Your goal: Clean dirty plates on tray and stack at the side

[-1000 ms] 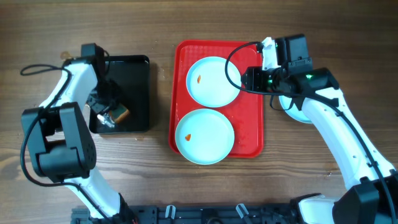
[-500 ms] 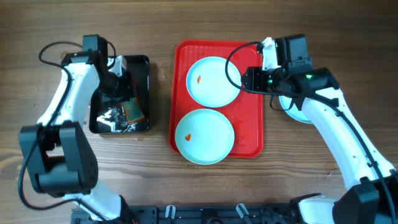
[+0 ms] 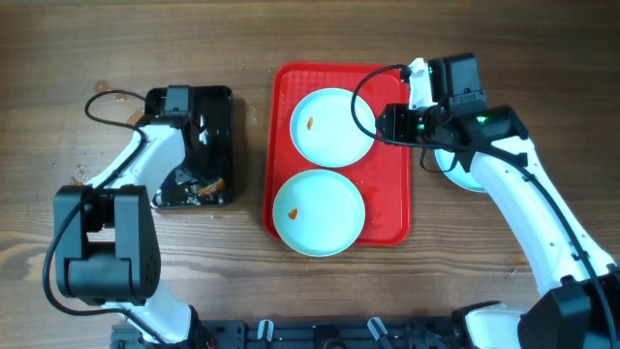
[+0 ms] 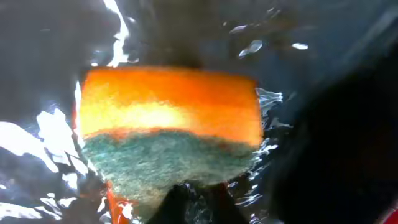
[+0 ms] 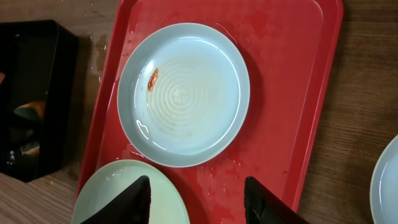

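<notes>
Left gripper [image 3: 192, 174] pinches a soaked sponge [image 4: 168, 118] in the black tray [image 3: 225, 97], left; lifted fast, it could slip or drip. Right gripper [image 5: 202, 202], spread and empty, hovers over 2 smeared plates [image 3: 332, 126] on the red tray [image 3: 392, 208].

Our left hand [image 3: 197, 184] has moved right along the bottom edge of the black tray [image 3: 221, 121], left of the frame's middle. It opened for a moment and now pinches the sponge [image 4: 168, 118] again.
</notes>
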